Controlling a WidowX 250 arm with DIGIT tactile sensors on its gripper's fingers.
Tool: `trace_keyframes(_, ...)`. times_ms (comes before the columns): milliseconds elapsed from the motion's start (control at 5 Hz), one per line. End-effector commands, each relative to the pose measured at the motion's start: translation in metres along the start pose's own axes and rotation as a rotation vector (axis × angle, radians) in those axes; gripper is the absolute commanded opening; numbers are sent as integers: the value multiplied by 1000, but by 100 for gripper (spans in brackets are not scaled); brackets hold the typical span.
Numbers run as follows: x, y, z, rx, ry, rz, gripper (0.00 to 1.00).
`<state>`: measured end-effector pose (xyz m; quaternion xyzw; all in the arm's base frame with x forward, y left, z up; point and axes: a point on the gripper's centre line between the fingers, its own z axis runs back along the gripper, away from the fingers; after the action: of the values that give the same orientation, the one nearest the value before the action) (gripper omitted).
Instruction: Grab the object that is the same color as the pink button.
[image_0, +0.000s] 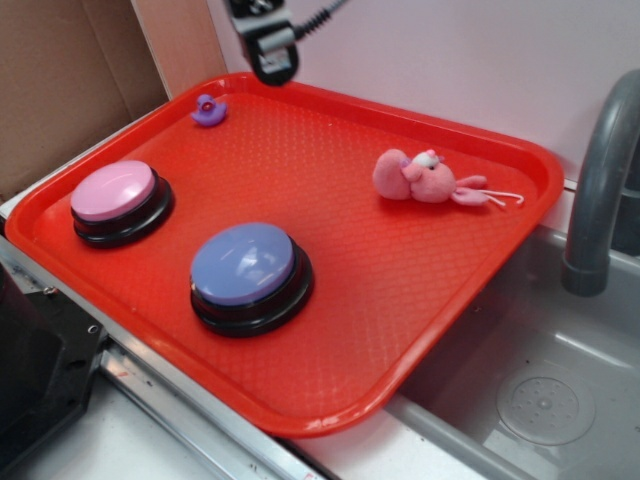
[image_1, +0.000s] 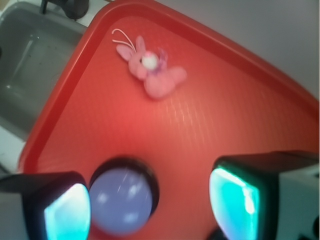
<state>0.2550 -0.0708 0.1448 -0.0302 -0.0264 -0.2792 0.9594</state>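
Readable text: none in either view.
Tray (image_0: 480, 300): plain red with a moulded grid texture, no lettering.
Pink button (image_0: 113, 190): bare dome, no label.
Blue button (image_0: 243, 263): bare dome, no label.
Plush toy (image_0: 418, 178): a face only, no tag or writing to be made out.
Duck (image_0: 208, 111): too small to show any mark.
Wrist view: blurred, nothing legible.

The wrist view is blurred throughout. The gripper (image_0: 272, 55) is cut off by the exterior view's top edge. The faucet (image_0: 600, 180) runs off its right edge.
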Motion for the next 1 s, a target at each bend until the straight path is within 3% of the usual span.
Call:
trace_keyframes(0,51,2,-34,21,-38,-114,100)
trace_keyframes(600,71,13,-84,3,64,-176,100)
trace_keyframes(800,64,16,-94,69,134,-188,100)
